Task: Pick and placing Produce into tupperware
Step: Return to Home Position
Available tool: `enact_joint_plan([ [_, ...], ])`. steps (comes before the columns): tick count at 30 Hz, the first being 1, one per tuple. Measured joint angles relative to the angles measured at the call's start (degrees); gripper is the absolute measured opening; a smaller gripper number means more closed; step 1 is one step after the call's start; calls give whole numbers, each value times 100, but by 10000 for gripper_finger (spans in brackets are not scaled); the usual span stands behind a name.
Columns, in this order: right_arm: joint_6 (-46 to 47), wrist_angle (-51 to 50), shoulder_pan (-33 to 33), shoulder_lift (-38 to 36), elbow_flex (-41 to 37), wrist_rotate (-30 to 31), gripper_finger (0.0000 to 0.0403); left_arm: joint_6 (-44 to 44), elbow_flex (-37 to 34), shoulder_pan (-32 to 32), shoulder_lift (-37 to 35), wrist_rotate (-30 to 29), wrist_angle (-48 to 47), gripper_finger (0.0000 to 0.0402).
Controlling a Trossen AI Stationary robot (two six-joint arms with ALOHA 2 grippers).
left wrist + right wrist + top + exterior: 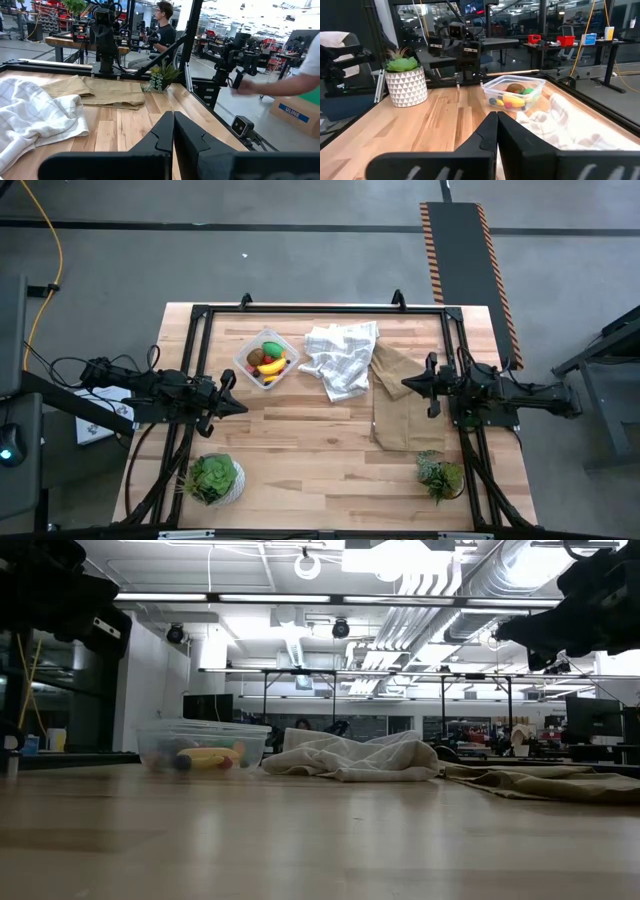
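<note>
The clear tupperware (266, 359) stands on the table at the far left of centre. It holds the produce (270, 361): a green oval, yellow banana pieces, a brown ball and a red piece. It also shows in the right wrist view (514, 94) and the low view (203, 747). My left gripper (240, 405) is shut and empty at the table's left, above the wood. My right gripper (405, 385) is shut and empty at the right, above a tan cloth (397, 405).
A white checked cloth (340, 357) lies crumpled right of the tupperware, partly on the tan cloth. A potted plant (213, 478) stands near left, another (440, 475) near right. A black frame (320, 309) borders the table. People show in the room beyond, a hand (245, 86) among them.
</note>
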Motion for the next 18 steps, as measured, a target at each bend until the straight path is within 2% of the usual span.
enact_joint_plan([
  [18, 38, -11, 0, 0, 2, 20, 0, 1, 0, 0, 0, 0, -1, 2],
])
